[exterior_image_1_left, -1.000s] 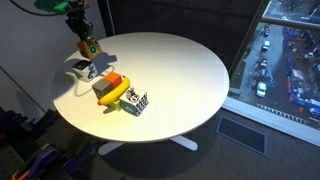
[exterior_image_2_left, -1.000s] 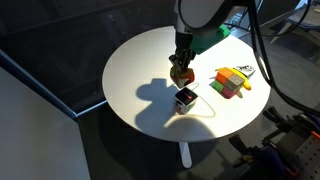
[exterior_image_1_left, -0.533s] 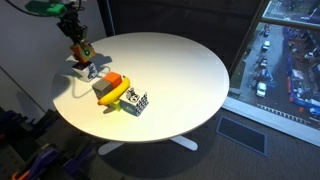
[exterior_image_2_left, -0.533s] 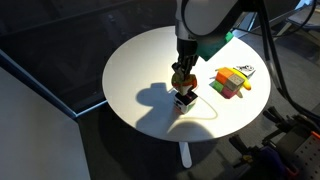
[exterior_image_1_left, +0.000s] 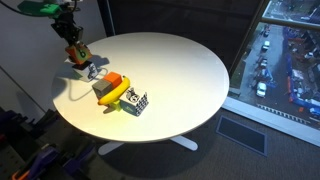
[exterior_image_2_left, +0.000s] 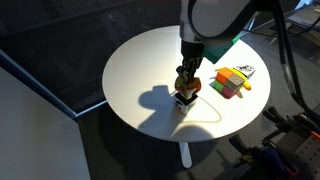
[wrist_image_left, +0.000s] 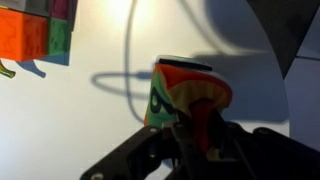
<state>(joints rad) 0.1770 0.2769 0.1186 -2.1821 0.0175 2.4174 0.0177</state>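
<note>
Near the edge of the round white desk, the claw is clamped on a small orange and green object and holds it just above a black and white box. I cannot tell if the two touch. The thin shadow of a cable lies on the desk beside them. A pile of coloured blocks stands well apart.
</note>
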